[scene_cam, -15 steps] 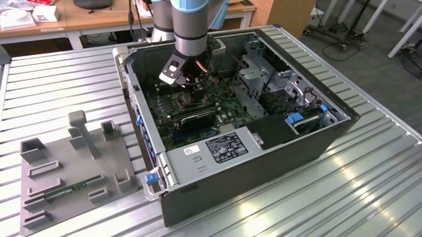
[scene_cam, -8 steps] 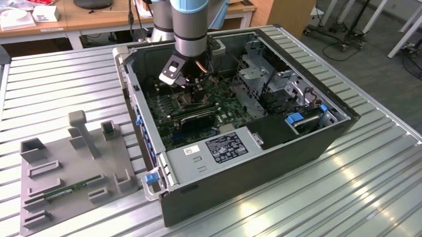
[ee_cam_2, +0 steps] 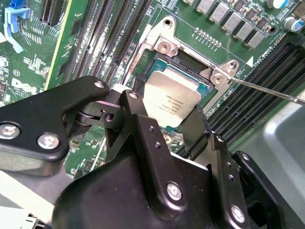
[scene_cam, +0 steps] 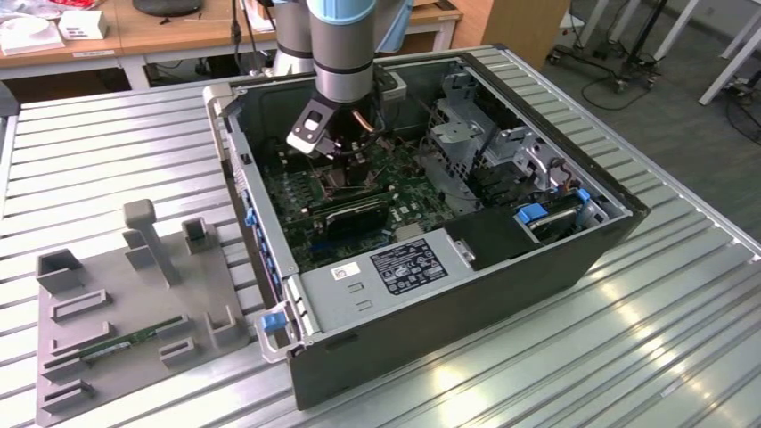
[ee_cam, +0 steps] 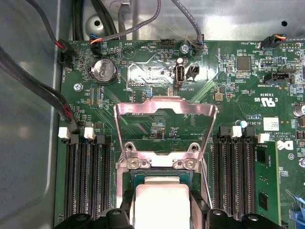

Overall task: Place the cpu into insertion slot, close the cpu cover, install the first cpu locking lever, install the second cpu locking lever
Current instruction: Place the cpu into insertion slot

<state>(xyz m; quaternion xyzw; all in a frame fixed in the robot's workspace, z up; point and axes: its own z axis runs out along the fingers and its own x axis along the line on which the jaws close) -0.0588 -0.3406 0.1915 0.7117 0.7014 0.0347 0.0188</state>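
Observation:
The cpu (ee_cam_2: 171,101), a small square chip with a silvery-tan top, sits between my gripper's (ee_cam_2: 167,109) black fingers (ee_cam_2: 196,131), just over the insertion slot (ee_cam_2: 189,72). The gripper is shut on the chip's two opposite edges. In the first wrist view the cpu (ee_cam: 162,205) lies at the dark insertion slot (ee_cam: 159,180) with the gripper (ee_cam: 162,210) around it. The cpu cover (ee_cam: 164,106), a silvery frame with a cut-out centre, is swung open past the socket's hinge. A thin wire locking lever (ee_cam_2: 267,88) sticks out beside the socket. In the exterior view the gripper (scene_cam: 339,165) reaches down into the open computer case (scene_cam: 559,259).
Long black memory slots (ee_cam: 86,181) flank the socket on both sides (ee_cam: 236,176). Cables (ee_cam: 33,86) run along the case wall. A power supply (scene_cam: 393,267) and a drive cage (scene_cam: 476,143) crowd the case. A grey fixture tray (scene_cam: 119,312) lies at the exterior view's left.

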